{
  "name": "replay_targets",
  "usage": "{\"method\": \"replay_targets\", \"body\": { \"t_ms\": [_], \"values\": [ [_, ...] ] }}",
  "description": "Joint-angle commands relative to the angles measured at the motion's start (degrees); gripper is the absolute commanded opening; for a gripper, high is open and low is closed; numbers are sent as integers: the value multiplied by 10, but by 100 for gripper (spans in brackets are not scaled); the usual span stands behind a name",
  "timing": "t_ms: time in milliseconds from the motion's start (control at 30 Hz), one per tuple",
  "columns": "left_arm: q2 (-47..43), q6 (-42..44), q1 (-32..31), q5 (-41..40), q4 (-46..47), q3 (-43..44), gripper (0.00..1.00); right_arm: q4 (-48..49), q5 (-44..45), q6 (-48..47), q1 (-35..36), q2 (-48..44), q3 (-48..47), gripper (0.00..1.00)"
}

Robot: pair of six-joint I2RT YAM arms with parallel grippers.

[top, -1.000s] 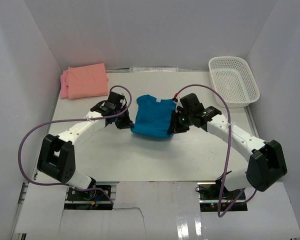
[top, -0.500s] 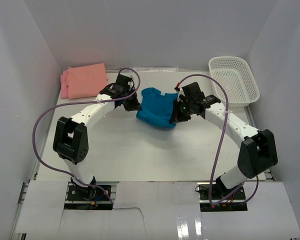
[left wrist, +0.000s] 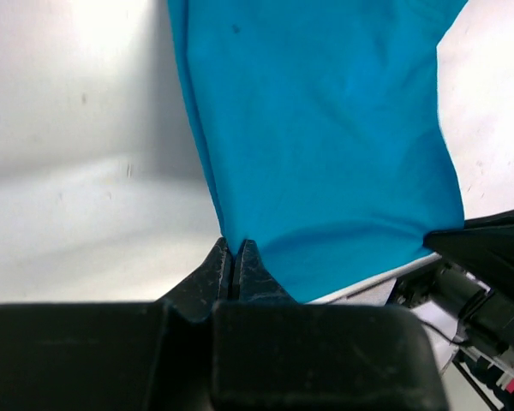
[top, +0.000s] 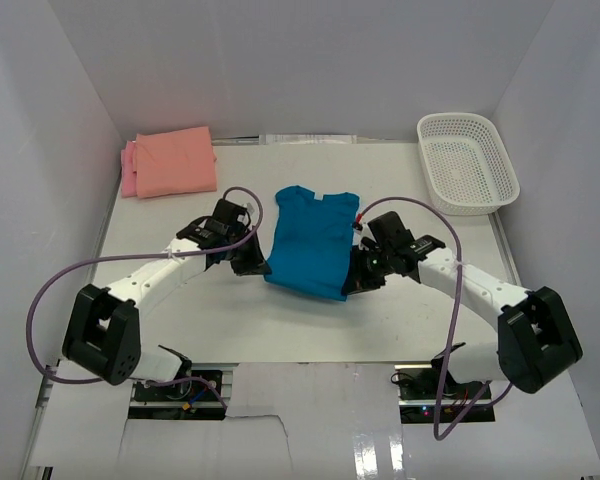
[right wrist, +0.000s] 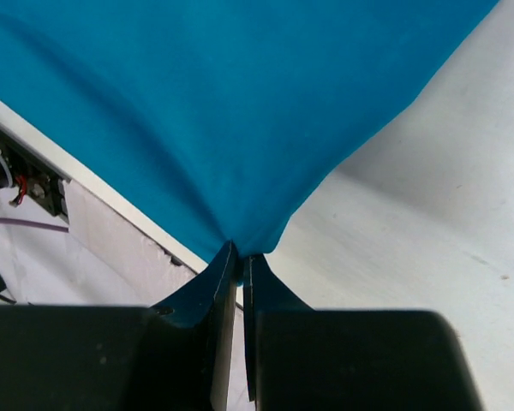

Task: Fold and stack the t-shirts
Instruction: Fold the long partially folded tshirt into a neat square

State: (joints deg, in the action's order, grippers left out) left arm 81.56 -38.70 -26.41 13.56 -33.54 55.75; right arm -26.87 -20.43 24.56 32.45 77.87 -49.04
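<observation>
The left gripper [left wrist: 234, 257] is pressed together on the near left corner of a teal-blue t-shirt [top: 310, 240], with the cloth pinched right at the fingertips. The right gripper [right wrist: 240, 261] is likewise closed on the near right corner, where the fabric is gathered into a small point between its jaws.

Between the two pinches the near edge is drawn into a fairly straight line. This appears to be why the corners are held apart: the cloth is pulled taut and flat rather than left bunched.

In the overhead view the shirt is spread near the middle of the white table [top: 280, 330], with its neckline at the far end. Its near edge appears to be raised a little off the surface. The sleeves seem to be tucked in already, so that a long rectangle is formed. Drawing the shirt toward the near side to straighten it is judged to be the step in hand.

At the far left corner of the table a salmon-orange folded t-shirt [top: 175, 160] is laid on top of a pink one [top: 129, 172], of which only a strip is shown at the left edge. This is taken to be the stack where the teal shirt is meant to go. A white mesh basket [top: 467, 163] is set at the far right, well apart from the cloth.
</observation>
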Motion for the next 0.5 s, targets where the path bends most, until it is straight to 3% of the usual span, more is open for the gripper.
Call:
{"method": "replay_targets", "body": {
  "t_ms": [0,233,467],
  "values": [
    [-54,-17,-7,2,1,-48,0,18,-4,29,12,-51,52,8],
    [-120,-70,-76,-1,6,-126,0,20,15,84,69,-140,121,8],
    [-138,-104,-110,-2,11,-143,0,4,25,97,82,-164,106,8]
  ]
}}
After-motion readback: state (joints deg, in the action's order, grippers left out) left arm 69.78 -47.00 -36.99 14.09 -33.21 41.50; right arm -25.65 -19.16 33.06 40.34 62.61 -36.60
